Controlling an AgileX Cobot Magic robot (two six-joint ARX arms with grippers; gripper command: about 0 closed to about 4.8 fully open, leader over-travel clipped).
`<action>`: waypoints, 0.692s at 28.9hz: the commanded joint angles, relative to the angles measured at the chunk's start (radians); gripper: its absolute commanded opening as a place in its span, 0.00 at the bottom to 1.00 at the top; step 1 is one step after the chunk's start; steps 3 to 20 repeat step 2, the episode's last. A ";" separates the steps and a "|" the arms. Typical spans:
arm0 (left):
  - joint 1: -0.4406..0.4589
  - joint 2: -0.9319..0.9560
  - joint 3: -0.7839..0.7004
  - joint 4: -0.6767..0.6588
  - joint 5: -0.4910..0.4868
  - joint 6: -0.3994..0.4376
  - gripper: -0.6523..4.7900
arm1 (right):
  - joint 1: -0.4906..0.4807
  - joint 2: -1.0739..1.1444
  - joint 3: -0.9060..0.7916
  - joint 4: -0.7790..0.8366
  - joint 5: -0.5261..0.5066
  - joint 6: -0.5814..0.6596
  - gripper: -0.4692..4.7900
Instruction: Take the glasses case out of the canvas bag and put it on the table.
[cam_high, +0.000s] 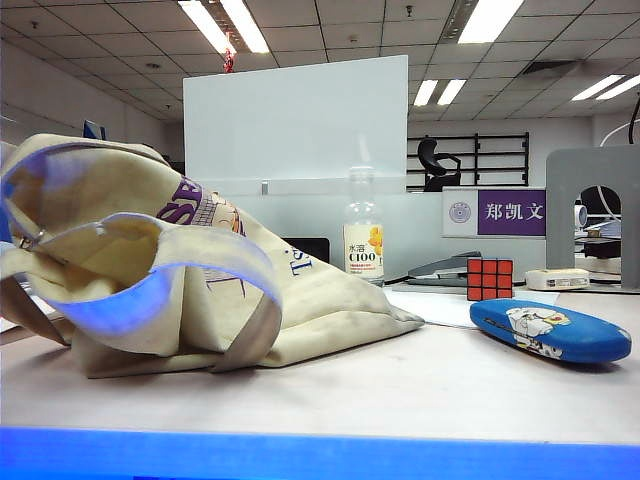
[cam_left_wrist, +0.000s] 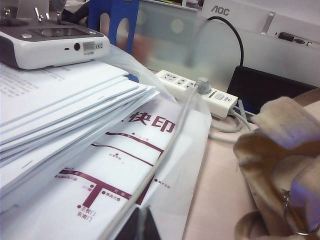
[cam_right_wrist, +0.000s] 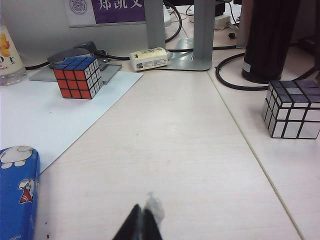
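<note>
The blue glasses case (cam_high: 551, 332) with its cartoon picture lies flat on the table (cam_high: 400, 385), to the right of the canvas bag (cam_high: 150, 270); it also shows in the right wrist view (cam_right_wrist: 17, 190). The beige bag slumps on its side at the left, mouth open toward the camera, and its cloth edge (cam_left_wrist: 280, 165) appears in the left wrist view. My left gripper (cam_left_wrist: 141, 225) is shut and empty over a printed sheet beside the bag. My right gripper (cam_right_wrist: 141, 222) is shut and empty above bare table, beside the case. Neither gripper shows in the exterior view.
A red Rubik's cube (cam_high: 489, 279) and a drink bottle (cam_high: 363, 238) stand behind the case. A mirror cube (cam_right_wrist: 292, 110) and a black cylinder (cam_right_wrist: 267, 40) sit further off. A paper stack (cam_left_wrist: 55, 110), a white device (cam_left_wrist: 50, 42) and a power strip (cam_left_wrist: 197, 92) lie near the bag.
</note>
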 joint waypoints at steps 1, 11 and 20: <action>0.000 0.000 0.001 0.009 0.005 -0.003 0.12 | 0.000 -0.002 -0.007 0.011 -0.002 0.003 0.09; 0.000 0.000 0.001 0.009 0.005 -0.003 0.12 | 0.000 -0.002 -0.007 0.011 -0.002 0.003 0.09; 0.000 0.000 0.001 0.009 0.005 -0.003 0.12 | 0.000 -0.002 -0.007 0.011 -0.002 0.003 0.09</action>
